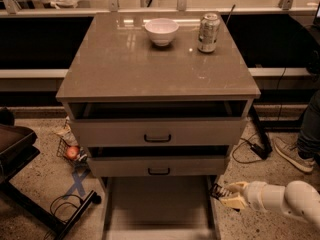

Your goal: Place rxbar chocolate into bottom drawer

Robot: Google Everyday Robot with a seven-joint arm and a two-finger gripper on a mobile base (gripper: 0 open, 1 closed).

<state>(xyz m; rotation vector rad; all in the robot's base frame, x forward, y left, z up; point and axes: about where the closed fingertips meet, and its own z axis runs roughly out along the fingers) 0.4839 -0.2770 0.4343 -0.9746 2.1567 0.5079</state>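
A: Pincer [226, 196] – where's it at?

B: Approx 4 o'clock in frame, low, just off the cabinet's right front corner. White arm comes in from the right edge. Fingers closed narrow on the rxbar chocolate [218, 190], dark wrapper poking out at 9 o'clock from the tips.

A: And the bar vs. the bottom drawer [155, 204]?

B: Drawer's pulled out at 6 o'clock, flat grey tray. Bar sits right by its right wall, above floor level. Can't tell if it's over the wall or just outside.

A: What's in the way?

B: Middle drawer [159, 166] & top drawer [157, 131] are both partly out, overhanging the tray's back end.

A: Other stuff?

B: On the counter [150, 69]: white bowl [161, 31] at 12 o'clock, silver soda can [208, 32] just beside it at 1 o'clock, not touching. Floor at 8 o'clock: wire basket [64, 146] w/ a red fruit [73, 152], blue tape X [77, 183], black cable. Shoe [292, 154] at 3 o'clock, well apart from the pincer.
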